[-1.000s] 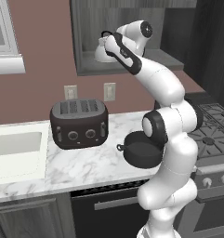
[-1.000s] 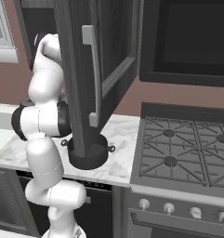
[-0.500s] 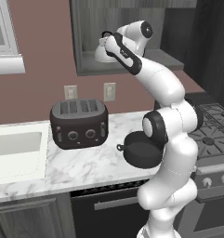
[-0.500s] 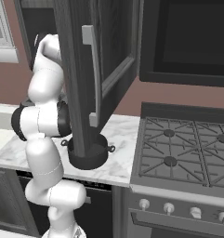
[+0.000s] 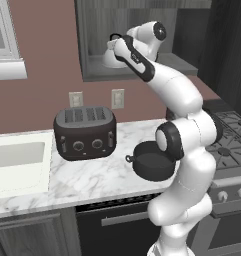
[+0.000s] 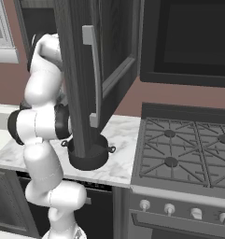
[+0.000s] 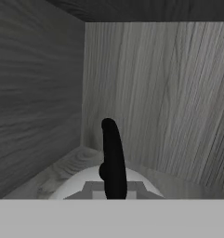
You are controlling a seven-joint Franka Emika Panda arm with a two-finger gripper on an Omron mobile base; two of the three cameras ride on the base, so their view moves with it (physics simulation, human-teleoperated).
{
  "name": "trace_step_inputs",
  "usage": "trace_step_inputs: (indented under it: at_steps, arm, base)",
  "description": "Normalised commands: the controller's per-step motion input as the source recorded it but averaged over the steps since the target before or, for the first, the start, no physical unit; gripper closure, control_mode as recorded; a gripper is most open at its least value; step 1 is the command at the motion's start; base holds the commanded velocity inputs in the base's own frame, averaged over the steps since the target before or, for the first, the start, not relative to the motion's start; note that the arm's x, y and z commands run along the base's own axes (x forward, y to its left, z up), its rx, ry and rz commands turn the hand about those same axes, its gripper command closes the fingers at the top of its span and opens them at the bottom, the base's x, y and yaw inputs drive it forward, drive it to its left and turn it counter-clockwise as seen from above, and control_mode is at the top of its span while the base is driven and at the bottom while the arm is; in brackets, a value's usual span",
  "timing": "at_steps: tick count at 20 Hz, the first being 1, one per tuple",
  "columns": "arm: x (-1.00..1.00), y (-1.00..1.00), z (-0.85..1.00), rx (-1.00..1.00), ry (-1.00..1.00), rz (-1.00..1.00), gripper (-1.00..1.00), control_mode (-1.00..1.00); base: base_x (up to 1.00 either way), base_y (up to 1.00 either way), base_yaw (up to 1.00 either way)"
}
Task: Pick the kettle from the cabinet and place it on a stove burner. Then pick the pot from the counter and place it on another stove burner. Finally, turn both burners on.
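Observation:
The shiny white kettle (image 5: 107, 59) sits on the shelf of the dark wood-grain cabinet (image 5: 92, 25). My gripper (image 5: 116, 43) reaches into the niche from the right and is shut on the kettle's thin black handle (image 7: 113, 158). In the hand view that handle rises at the centre above the pale dome (image 7: 78, 183). The squat dark pot (image 5: 152, 161) rests on the white marble counter (image 5: 92, 175), just left of my arm, and its lower part (image 6: 88, 158) also shows below the open cabinet door (image 6: 81, 70). The stove burners (image 6: 170, 161) lie under grey grates to the right.
A dark four-slot toaster (image 5: 85, 132) stands on the counter left of the pot, and a white sink (image 5: 17, 159) lies further left. The open cabinet door hangs over the pot and counter edge. Silver knobs (image 6: 170, 208) line the stove front under a black microwave (image 6: 188, 37).

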Motion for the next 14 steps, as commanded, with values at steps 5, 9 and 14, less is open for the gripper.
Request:
trace_step_inputs:
  at_steps: [5, 9, 14]
  arm:
    - [-0.58, 0.00, 0.00, 0.01, 0.00, -0.04, 1.00, -1.00]
    - [-0.60, 0.00, 0.00, 0.02, 0.00, -0.05, 1.00, -1.00]
    - [-0.60, -0.01, 0.00, 0.04, 0.00, -0.04, 1.00, -1.00]
  base:
    - [0.00, 0.00, 0.00]
    - [0.00, 0.00, 0.00]
    - [0.00, 0.00, 0.00]
